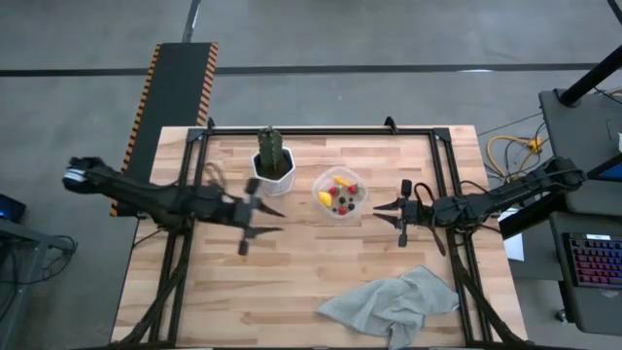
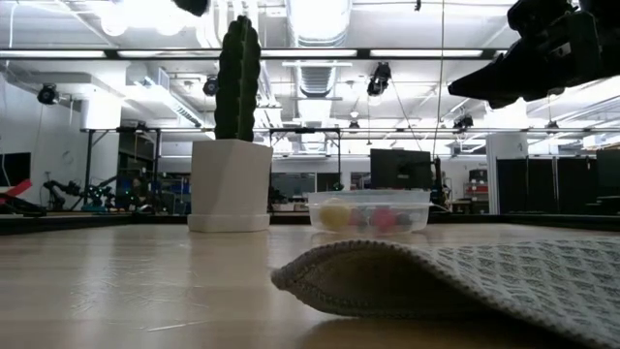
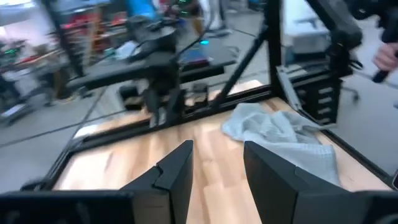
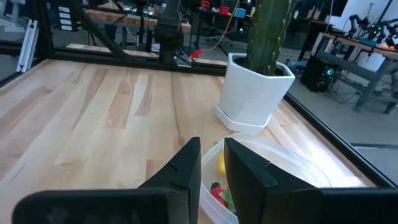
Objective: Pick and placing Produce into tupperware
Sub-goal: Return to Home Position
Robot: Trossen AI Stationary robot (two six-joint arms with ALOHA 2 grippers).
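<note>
Tupperware [image 1: 365,192] sat mid-table toward the far edge, just right of the pot [image 1: 275,175], near it but not touching. All the produce [image 1: 337,194] you could see was inside it: yellow, red and small dark pieces.

Your right gripper [image 1: 377,211] hung just right of the tupperware, tips aimed at it. Its fingers were a narrow gap apart and gripped nothing. The low view put that arm well above the tabletop. Its wrist view looked down past the fingers onto the tupperware rim [image 4: 273,162].

Your left gripper [image 1: 282,222] was in front of the pot, left of centre, fingers part open and empty.

Room: there was bare wood on the table [image 1: 243,292] across the whole near-left area and in the strip between the two grippers in front of the tupperware. The cloth [image 1: 394,301] took the near-right corner, right up to the near edge. A black frame rail [image 1: 321,130] ran along the far edge, close behind the pot.
</note>
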